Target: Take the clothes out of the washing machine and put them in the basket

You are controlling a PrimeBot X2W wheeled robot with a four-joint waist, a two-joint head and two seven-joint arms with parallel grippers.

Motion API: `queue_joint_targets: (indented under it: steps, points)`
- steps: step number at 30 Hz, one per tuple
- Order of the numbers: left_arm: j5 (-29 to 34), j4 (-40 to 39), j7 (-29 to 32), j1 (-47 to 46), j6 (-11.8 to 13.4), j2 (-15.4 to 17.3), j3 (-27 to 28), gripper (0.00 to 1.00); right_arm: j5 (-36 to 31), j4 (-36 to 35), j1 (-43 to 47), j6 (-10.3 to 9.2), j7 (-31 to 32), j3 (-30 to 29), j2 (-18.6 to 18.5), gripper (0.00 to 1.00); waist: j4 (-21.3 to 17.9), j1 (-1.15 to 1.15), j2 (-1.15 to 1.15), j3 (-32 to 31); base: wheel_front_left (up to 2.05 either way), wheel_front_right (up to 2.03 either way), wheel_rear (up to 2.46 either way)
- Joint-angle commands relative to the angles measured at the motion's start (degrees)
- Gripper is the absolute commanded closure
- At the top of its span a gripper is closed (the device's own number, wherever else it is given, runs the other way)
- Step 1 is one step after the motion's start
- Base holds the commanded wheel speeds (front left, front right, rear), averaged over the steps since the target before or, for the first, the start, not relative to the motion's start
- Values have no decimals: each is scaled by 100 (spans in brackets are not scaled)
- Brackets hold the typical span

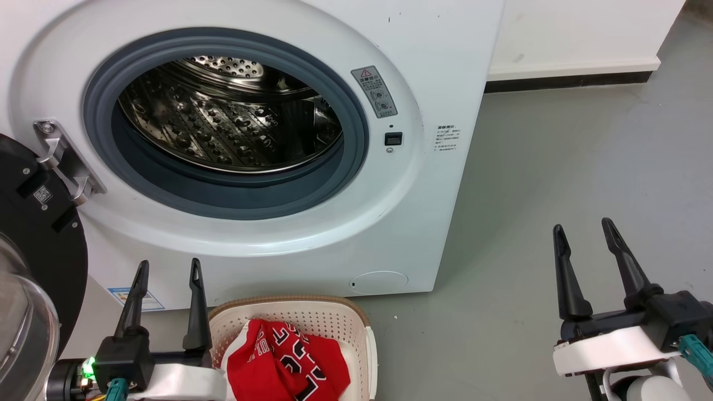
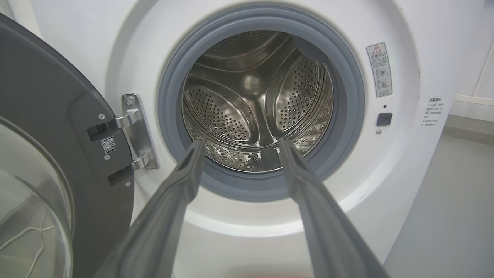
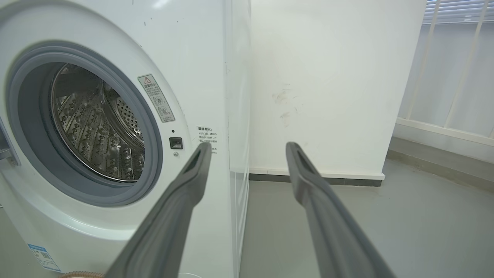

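On the floor [image 1: 557, 167] of a plain room, smooth grey and a little shiny, stands the washing machine [image 1: 434, 55] close to a white wall [image 1: 579, 33]. A dark baseboard [image 1: 562, 82] runs along the foot of this wall. In the right wrist view, a pale panel with thin vertical bars [image 3: 455, 77] closes the room on the far side.

The machine is a white box with glossy, rounded front. Its round porthole has a thick matte grey rubber ring [image 1: 356, 145], and behind it is the steel drum [image 1: 223, 128], bright, perforated and embossed with small bumps. The door [image 1: 33, 234] is swung fully open to the left on a metal hinge [image 1: 64, 161]; it is dark, round, with a bulging glass centre. A small grey warning sticker [image 1: 374, 92] is beside the porthole.

The basket [image 1: 289, 303] stands on the floor directly before the machine. It is cream plastic with rounded corners, many small holes in its walls and a brown woven-look rim. The clothes [image 1: 278, 362] lie crumpled inside it, soft red fabric with black-and-white numbers.

The left gripper [image 1: 169, 264] is just beside the basket's left edge, its two long dark fingers spread apart and holding nothing. The right gripper [image 1: 582, 225] is well apart over the bare floor, fingers also spread and holding nothing.
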Motion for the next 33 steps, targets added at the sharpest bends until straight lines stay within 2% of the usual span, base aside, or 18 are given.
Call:
queue_joint_targets:
  steps: [1,33]
  points:
    - [49,-25,-13,60,-10,-18,-13,0,28,20,47,-6,-11,3,8,0,-1,0,0,0,0,0,0]
    - [88,-114,-13,-27,-11,-71,22,0,2,31,-25,-6,-11,14,8,0,-43,0,0,82,0,0,0]
